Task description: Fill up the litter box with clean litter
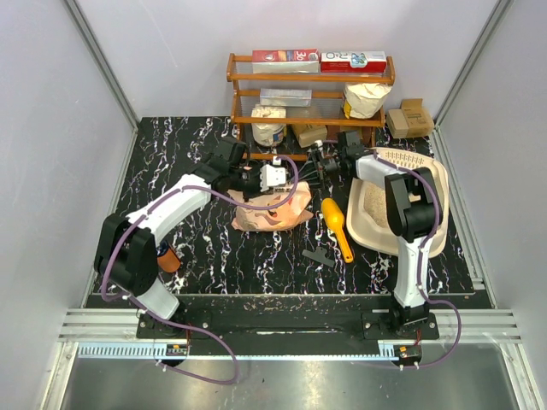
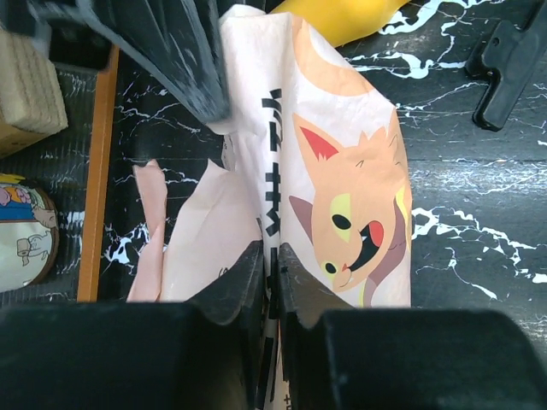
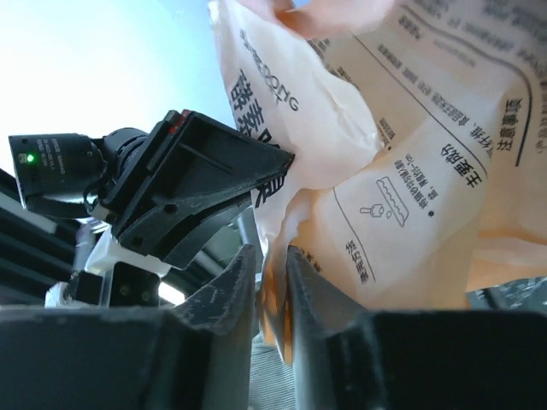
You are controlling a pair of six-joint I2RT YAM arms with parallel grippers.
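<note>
Both hands are pinched shut on the litter bag (image 1: 273, 213): left hand (image 2: 271, 252) and right hand (image 3: 272, 256). The litter box (image 1: 376, 239) sits at 3 o'clock from it, closest to the right arm, with some clean litter (image 1: 374, 205) inside.

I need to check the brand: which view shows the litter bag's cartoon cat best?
Left wrist: the litter bag fills the middle of the frame, cat face sharp. Top external shows the bag small and crumpled, cat unreadable; right wrist shows only its text-printed side.
</note>
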